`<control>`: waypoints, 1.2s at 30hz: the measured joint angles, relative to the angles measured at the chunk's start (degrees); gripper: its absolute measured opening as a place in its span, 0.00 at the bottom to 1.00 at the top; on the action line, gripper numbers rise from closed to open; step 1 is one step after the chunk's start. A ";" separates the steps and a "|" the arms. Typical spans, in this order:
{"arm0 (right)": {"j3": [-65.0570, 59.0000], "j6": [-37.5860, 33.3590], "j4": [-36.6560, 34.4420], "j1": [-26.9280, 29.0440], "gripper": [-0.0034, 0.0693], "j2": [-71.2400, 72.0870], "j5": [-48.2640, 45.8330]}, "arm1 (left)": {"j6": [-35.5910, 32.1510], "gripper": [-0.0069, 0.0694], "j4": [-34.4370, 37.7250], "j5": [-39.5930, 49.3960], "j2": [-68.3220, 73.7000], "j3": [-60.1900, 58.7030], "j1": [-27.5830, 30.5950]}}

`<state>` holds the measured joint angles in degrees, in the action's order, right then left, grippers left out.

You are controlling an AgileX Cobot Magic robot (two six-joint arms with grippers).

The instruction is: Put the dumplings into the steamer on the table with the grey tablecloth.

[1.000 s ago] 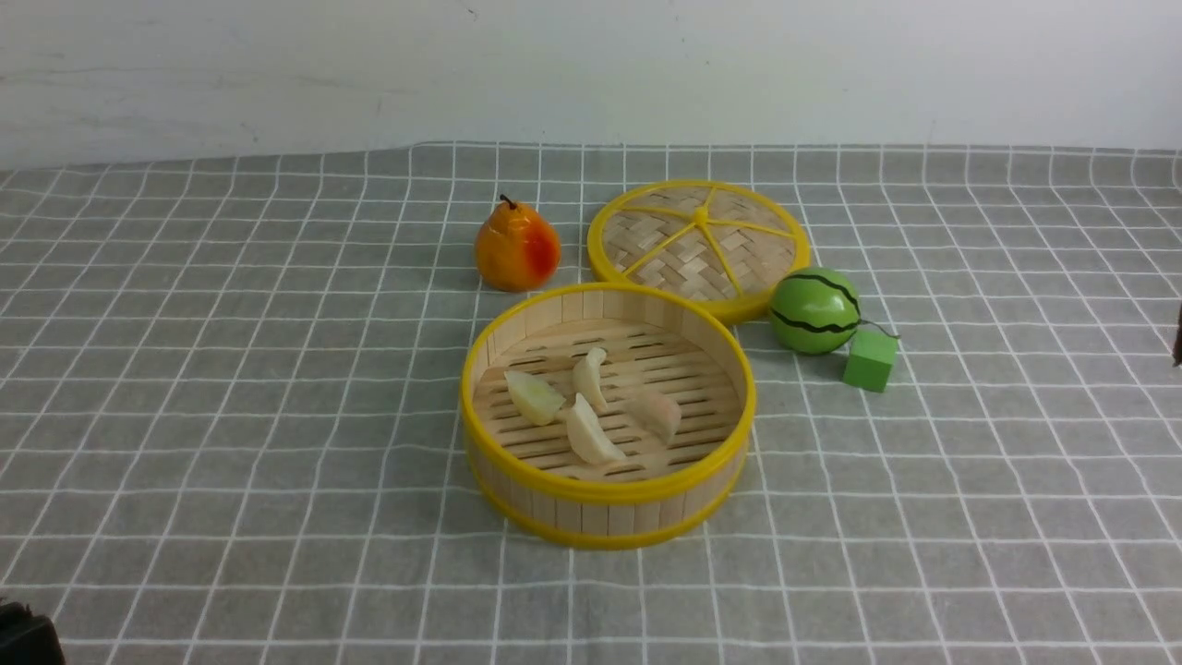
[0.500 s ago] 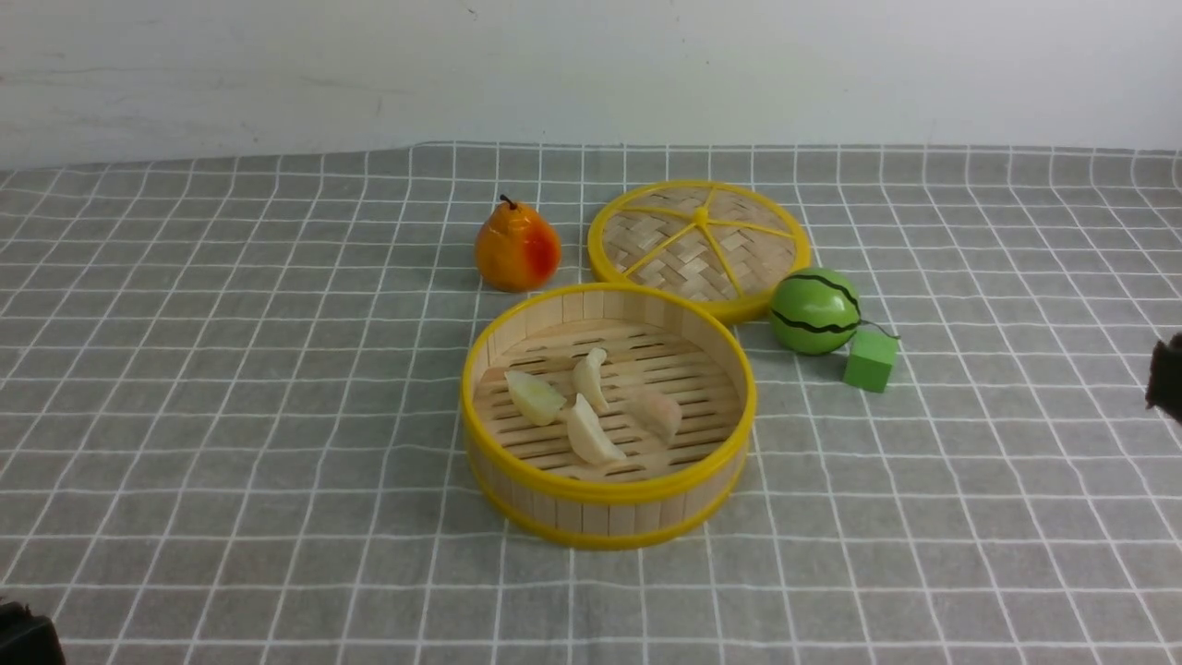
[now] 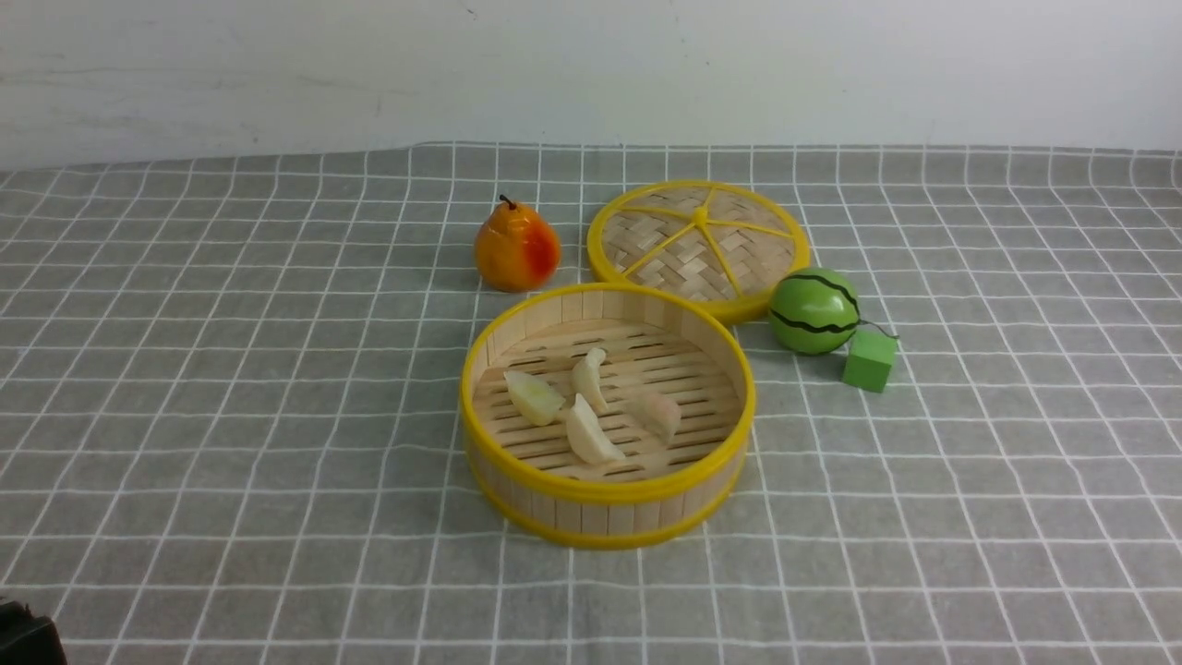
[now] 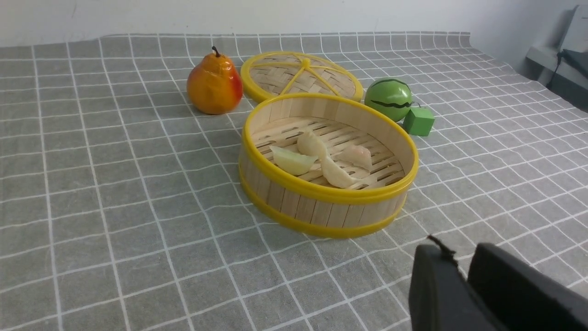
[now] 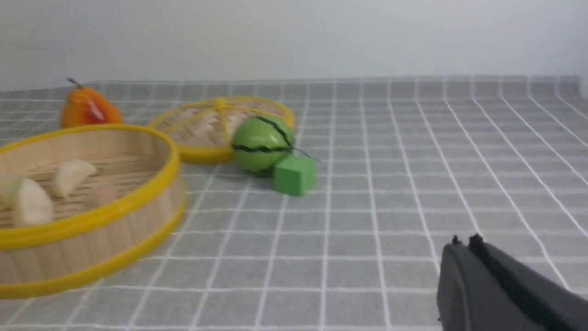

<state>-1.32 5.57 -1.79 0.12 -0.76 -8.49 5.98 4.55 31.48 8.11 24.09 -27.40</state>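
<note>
Both grippers (image 4: 464,271) (image 5: 464,243) sit closed, well apart from dumplings (image 3: 591,406) inside steamer (image 3: 608,499).

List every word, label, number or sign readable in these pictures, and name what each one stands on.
There are none: no view shows any text.
The steamer, the dumplings, the woven lid, the pear, the green striped ball and the green cube bear no lettering.
The grey tablecloth carries only its white grid; the wall is blank.
The right wrist view is slightly blurred, yet shows no marks either.
</note>
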 joint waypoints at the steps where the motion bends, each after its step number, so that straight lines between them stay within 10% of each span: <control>1: -0.18 2.40 2.13 1.43 0.02 0.95 -2.35 | 0.00 0.23 0.00 0.00 0.00 0.00 0.00; 36: 0.23 5.35 5.45 2.12 0.04 1.34 -13.11 | 0.00 0.26 0.00 -0.04 0.00 0.00 0.00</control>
<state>-1.09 10.92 3.67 2.23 0.58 -21.60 5.98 4.55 31.43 8.11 24.09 -27.40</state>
